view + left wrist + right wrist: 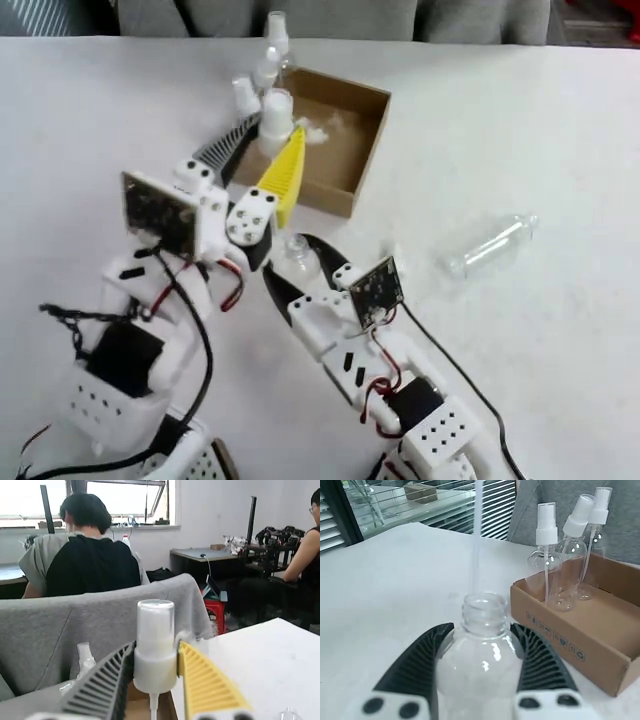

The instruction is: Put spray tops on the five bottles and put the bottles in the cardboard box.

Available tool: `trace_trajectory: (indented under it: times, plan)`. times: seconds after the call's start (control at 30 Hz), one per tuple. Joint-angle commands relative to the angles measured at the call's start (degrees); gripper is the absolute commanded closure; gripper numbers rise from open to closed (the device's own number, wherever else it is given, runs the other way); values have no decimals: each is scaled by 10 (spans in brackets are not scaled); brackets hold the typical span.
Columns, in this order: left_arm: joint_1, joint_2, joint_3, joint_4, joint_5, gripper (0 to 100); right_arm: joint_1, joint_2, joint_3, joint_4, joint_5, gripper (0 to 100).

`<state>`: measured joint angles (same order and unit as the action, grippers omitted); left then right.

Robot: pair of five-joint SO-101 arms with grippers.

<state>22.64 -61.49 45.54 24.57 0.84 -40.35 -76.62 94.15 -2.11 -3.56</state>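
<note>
Left end effector [274, 130] is up high, its grey and yellow fingers clamped snugly on the white spray top [155, 645], gripping it at the collar with the cap standing upright above them. The dip tube [477, 535] hangs straight down from it. Right below, the right end effector [482, 630] has its black fingers closed around the shoulders of the open bottle [481, 655], which stands upright on the tabletop [520, 120], neck clear above the fingertips. The tube's lower end sits right at the bottle's mouth, lined up with it; whether it has entered the neck is hard to tell. From the high view, that bottle [295, 252] stands just in front of the cardboard box [362, 150]. Inside the box, three capped bottles [568, 555] stand together in the far corner. One more bottle [490, 245], without a top, lies on its side on the tabletop, well apart from both arms.
</note>
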Motion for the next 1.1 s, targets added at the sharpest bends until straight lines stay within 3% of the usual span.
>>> trace_trajectory:
  times: [0.0,0.27,0.57,0.87,0.97,1.07]
  plan:
    - [3,-14,30,-33,-6,980,-3,-8,-9,0,7,982]
    - [6,-14,78,-66,-3,980,-3,-8,-9,0,7,982]
    - [32,-15,125,30,-6,980,-3,-8,-9,0,7,983]
    - [29,-15,127,43,-6,979,0,-8,-9,0,7,983]
    - [31,-15,124,63,-6,920,0,-8,-9,0,7,983]
    - [29,-22,127,85,-6,791,0,-8,-9,0,7,983]
